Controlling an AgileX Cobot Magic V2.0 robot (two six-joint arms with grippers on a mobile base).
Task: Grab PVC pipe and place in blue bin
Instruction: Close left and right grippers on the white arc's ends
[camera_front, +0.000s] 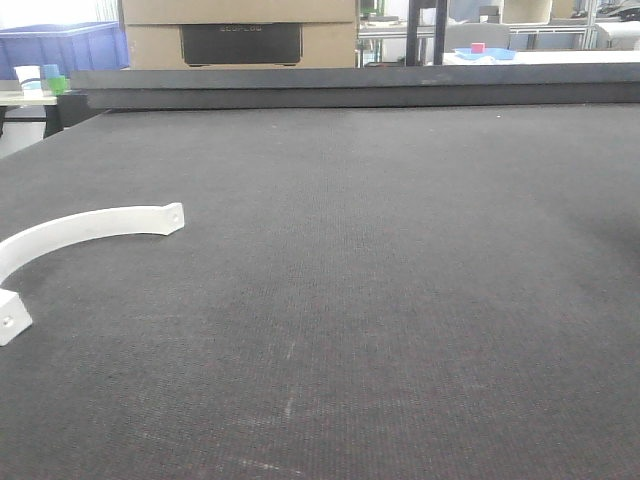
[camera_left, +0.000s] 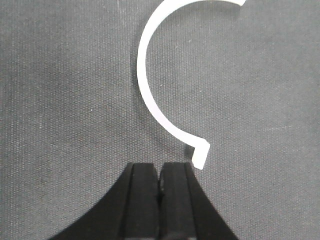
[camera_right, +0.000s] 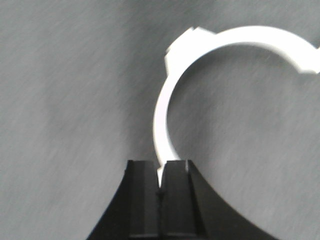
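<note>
PVC pipe (camera_front: 100, 222) on table (camera_front: 400, 300), left side.

White PVC pipe (camera_front: 80, 225) — half-circle arc, lying flat

Your left gripper (camera_left: 160, 167) points down, jaws pressed together and empty; your right gripper (camera_right: 160, 165) pinches the PVC pipe (camera_right: 161, 117).

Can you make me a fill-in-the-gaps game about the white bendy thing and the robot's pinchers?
1. The PVC pipe lying on the dark mat is ___ in colour.
2. Far behind the mat stands a ___ bin.
3. The left gripper is shut, with ___ between its fingers.
4. A curved white piece is pinched by the right gripper, not the ___ one.
Missing words: white, blue, nothing, left.
</note>
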